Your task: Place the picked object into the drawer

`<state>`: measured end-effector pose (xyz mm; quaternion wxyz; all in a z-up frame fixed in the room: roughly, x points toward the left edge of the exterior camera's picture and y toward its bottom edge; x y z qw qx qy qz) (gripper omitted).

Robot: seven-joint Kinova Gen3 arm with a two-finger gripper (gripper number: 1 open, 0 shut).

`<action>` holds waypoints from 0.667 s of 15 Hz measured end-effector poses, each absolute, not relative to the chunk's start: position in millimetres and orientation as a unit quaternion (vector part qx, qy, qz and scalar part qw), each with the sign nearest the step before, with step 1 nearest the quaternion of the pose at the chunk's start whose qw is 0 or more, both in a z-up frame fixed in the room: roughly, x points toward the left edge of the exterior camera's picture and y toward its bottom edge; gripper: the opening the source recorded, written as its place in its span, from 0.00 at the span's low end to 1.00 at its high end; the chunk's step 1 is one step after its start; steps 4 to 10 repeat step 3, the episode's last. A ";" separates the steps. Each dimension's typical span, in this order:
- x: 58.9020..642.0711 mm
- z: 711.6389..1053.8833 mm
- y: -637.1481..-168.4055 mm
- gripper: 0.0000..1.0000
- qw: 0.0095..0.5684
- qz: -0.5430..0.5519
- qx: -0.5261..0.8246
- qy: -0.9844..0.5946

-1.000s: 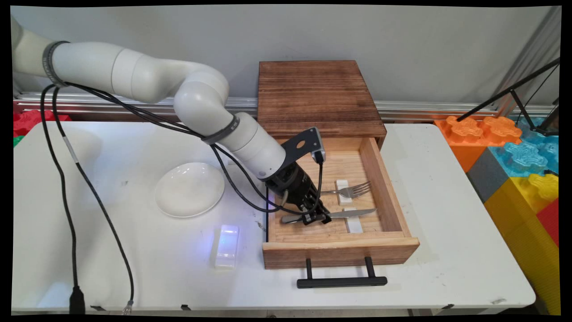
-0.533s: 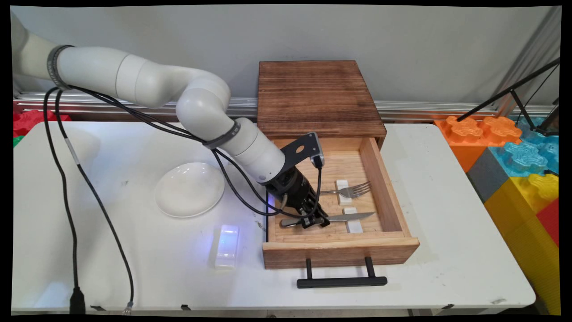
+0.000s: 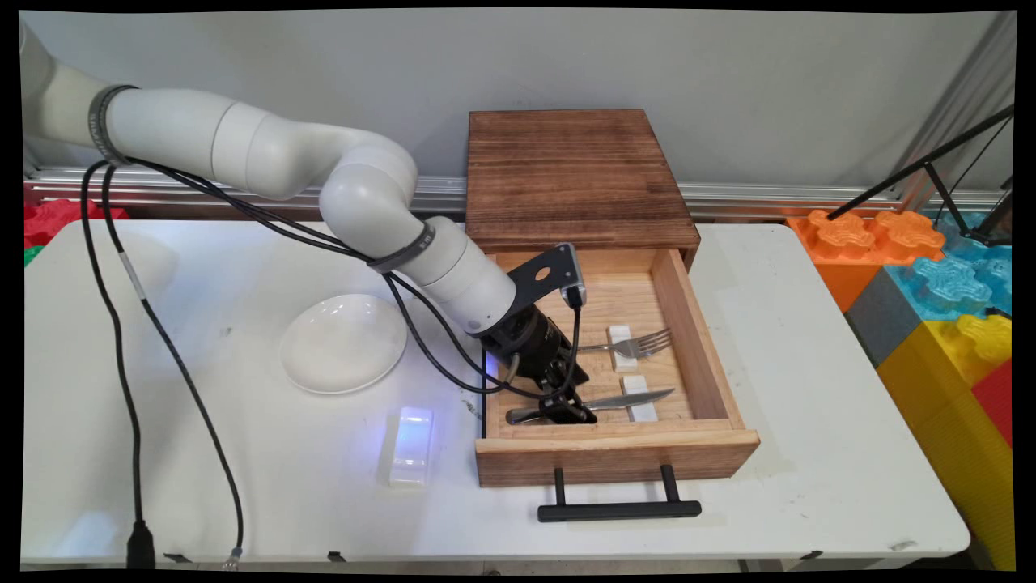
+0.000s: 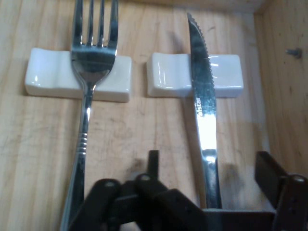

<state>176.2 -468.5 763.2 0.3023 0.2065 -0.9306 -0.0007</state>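
Claw (image 3: pixel 566 407) had sunk lower into the open drawer (image 3: pixel 704 356) since a second before, fingers spread either side of the knife (image 4: pixel 204 120) handle; fork (image 4: pixel 89 72) alongside.

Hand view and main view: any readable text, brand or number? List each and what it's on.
Knife blade: a small stamped mark just below the white rest, ending in what looks like "...star"; the start is too blurred to read.
Fork: no marking visible.
White rests, drawer, plate: no text.
Main view: nothing readable anywhere.
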 end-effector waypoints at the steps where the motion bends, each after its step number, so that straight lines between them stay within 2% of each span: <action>1: 176.6 763.8 -468.2 1.00 0.302 -0.001 0.205 -0.931; 10: 177.2 765.5 -467.9 1.00 0.303 0.000 0.204 -0.931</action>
